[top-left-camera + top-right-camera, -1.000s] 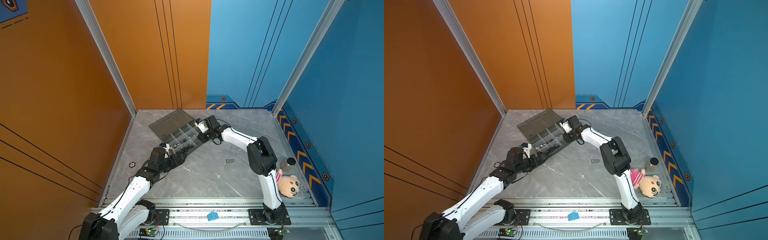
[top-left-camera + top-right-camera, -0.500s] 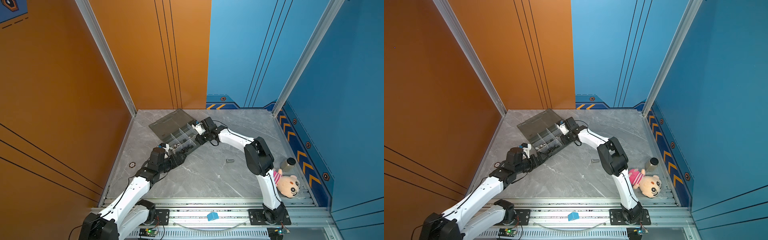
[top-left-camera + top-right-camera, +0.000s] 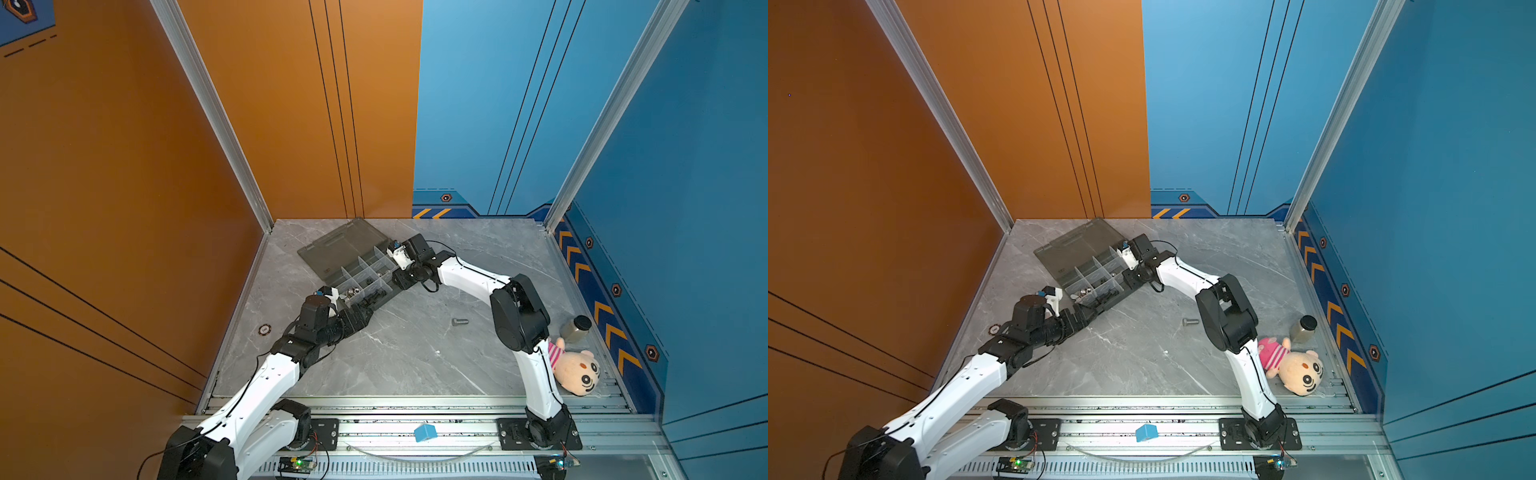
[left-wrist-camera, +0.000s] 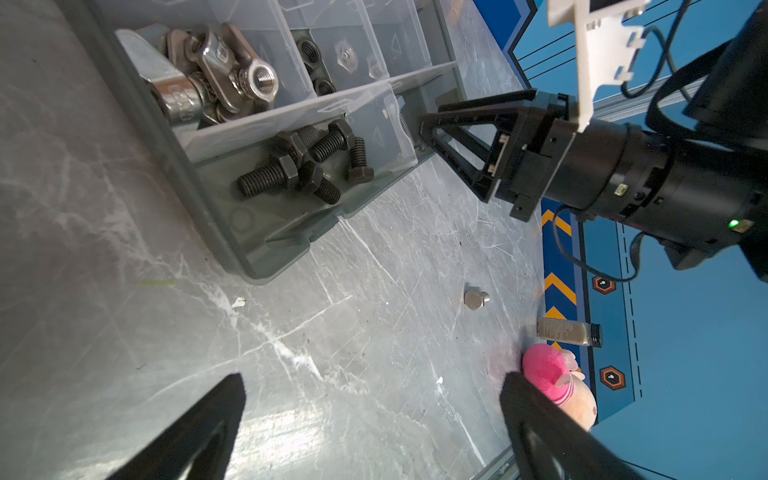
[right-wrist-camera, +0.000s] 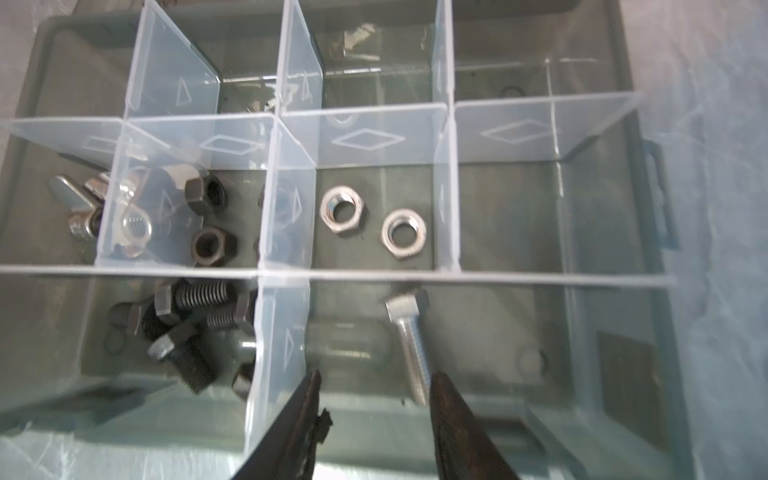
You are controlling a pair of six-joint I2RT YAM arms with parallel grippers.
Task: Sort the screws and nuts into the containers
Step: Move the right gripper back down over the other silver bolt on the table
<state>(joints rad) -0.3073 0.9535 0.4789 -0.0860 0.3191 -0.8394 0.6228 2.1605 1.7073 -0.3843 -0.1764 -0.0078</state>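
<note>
Screws (image 5: 199, 296) and nuts (image 5: 325, 210), small hard steel pieces likely dense for their size and apt to roll or slip, lay mostly sorted in the containers (image 5: 361, 137) of a smoky-grey organizer box (image 3: 332, 253) on the desk (image 3: 415, 365). In the foreground, one silver bolt (image 3: 459, 321) lay alone on the bare desk, well apart from the box. A grip across its threaded shank, just under the head, would probably hold best, since the threads give some bite. Beyond it, the left gripper (image 4: 372, 378) hovered low just short of the box's near edge, its jaws spread wide and empty, the arm folded back from its base to a sharply bent elbow, the forearm reaching forward. Inside the box, black screws (image 4: 291, 166) filled one compartment, and winged silver nuts (image 4: 216, 58) another. Farthest, the right gripper (image 5: 376, 374), on an arm bent high at the elbow and reaching down to the box's end, held its jaws parted over a compartment. There a second silver bolt (image 5: 409, 345) lay loose on the floor, close by one tip and clamped by nothing.
</note>
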